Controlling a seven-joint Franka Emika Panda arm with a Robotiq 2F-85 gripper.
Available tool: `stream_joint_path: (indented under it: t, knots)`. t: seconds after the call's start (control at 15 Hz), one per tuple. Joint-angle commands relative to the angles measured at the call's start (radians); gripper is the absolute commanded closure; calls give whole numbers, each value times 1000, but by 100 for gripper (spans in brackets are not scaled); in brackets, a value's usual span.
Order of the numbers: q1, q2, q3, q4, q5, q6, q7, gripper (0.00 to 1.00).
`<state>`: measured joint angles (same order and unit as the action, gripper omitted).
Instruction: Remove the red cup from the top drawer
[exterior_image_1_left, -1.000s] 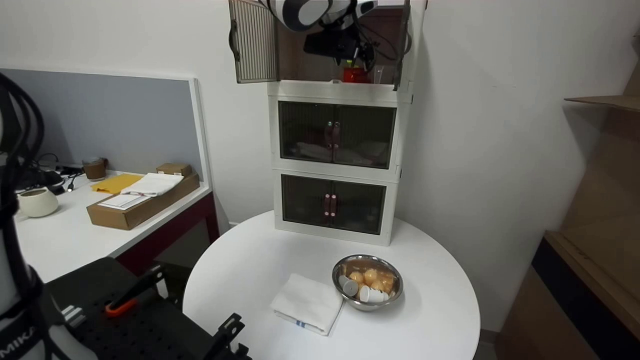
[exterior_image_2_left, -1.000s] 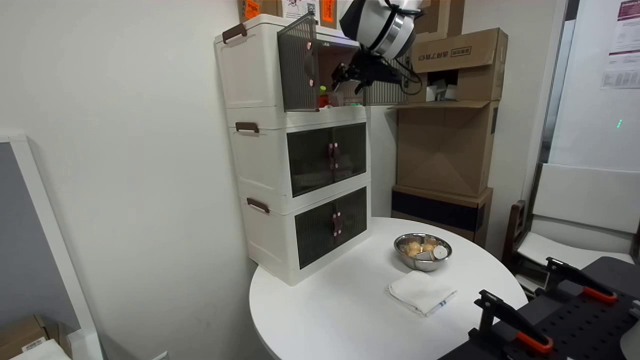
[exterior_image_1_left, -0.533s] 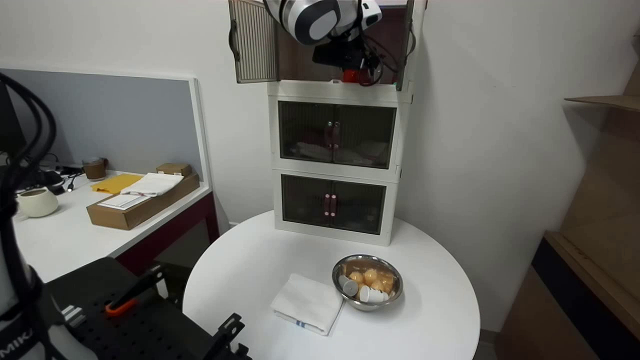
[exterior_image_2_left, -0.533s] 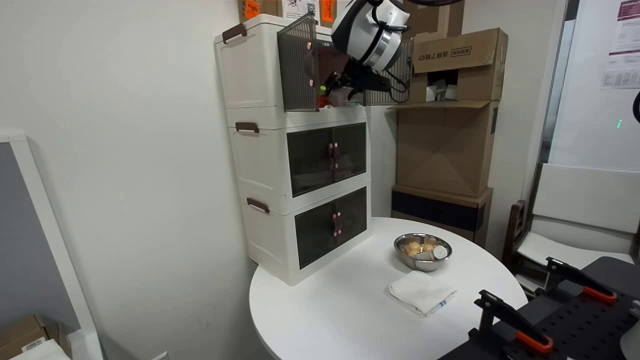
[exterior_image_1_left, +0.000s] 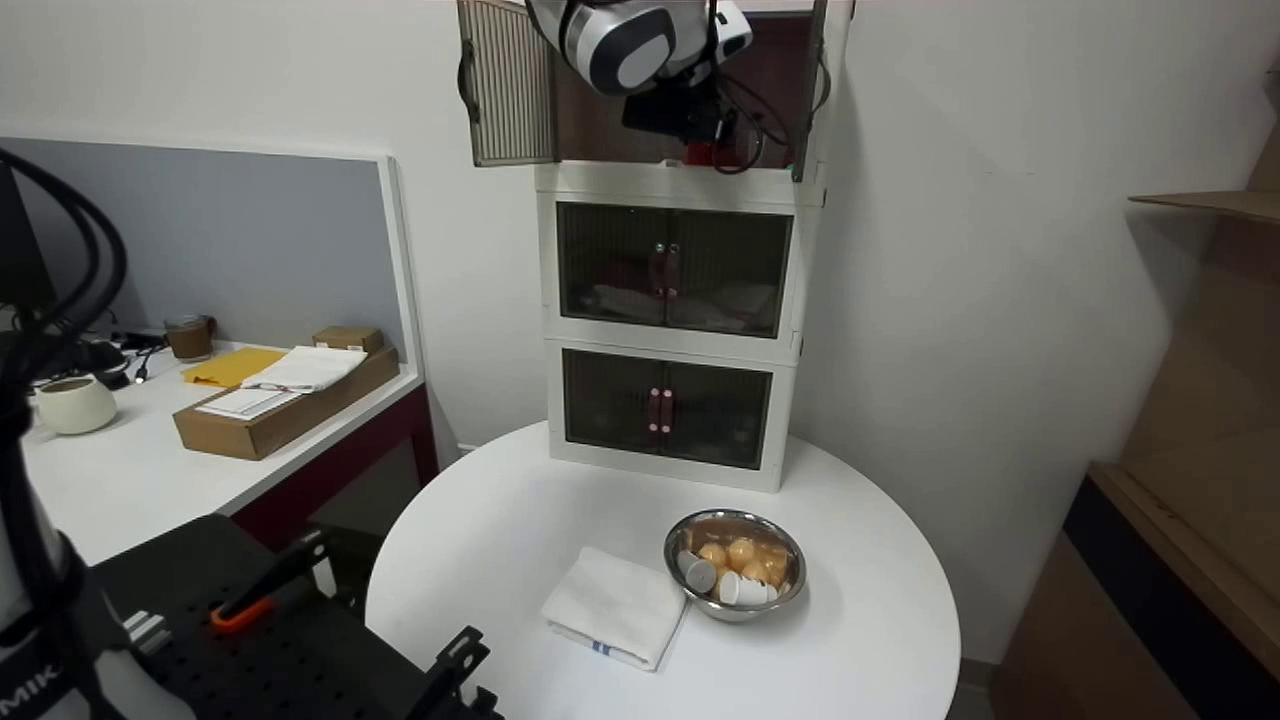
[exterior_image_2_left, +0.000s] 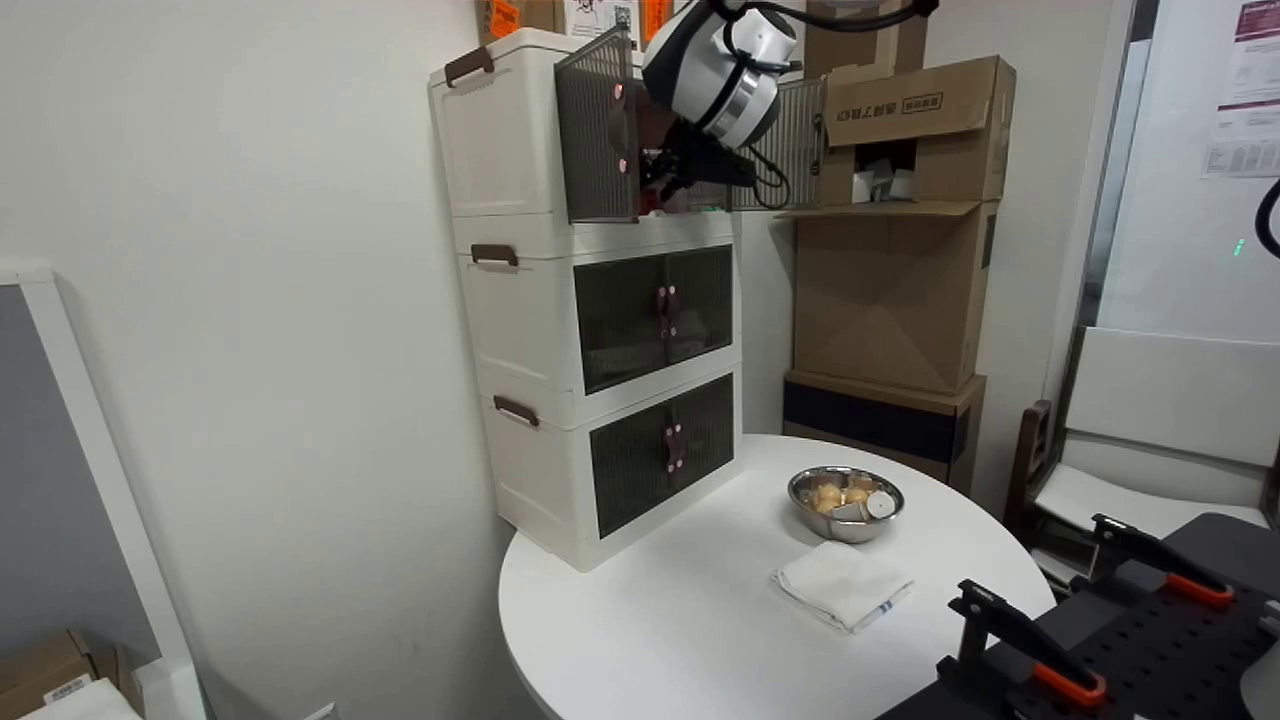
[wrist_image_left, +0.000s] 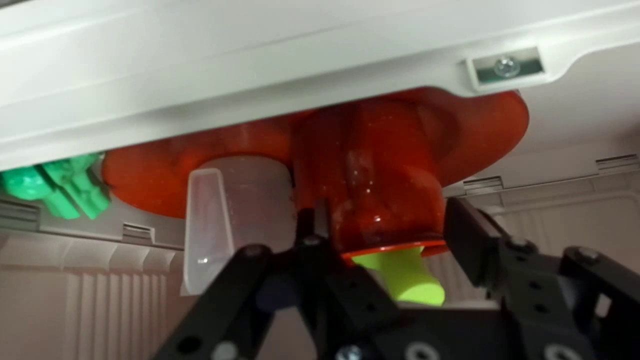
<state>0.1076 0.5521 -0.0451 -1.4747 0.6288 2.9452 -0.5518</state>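
Note:
The red cup stands on a red plate inside the top drawer, a lime-green piece showing at its rim. The wrist picture looks upside down. My gripper is open, one finger on each side of the cup near its rim; whether the pads touch it I cannot tell. The top drawer has white walls and its smoky doors stand open. In both exterior views the cup is partly hidden behind my dark gripper; only a little red shows.
A translucent plastic cup stands close beside the left finger. Green toy pieces lie farther left. The drawer's white front lip and open doors border the gripper. Below are a metal bowl and white cloth.
The arm has moved into the top drawer and lower, bringing the gripper around the red cup. The cup is more hidden now. The bowl and cloth have not moved.

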Motion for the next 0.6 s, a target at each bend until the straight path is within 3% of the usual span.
stream_joint_path:
  t: [0.0, 0.27, 0.53]
  knots:
    - [-28, 35, 35, 58, 12, 2, -40, 71]
    - [-39, 39, 45, 63, 9, 9, -43, 99]
    - [-45, 18, 51, 53, 14, 9, -40, 96]
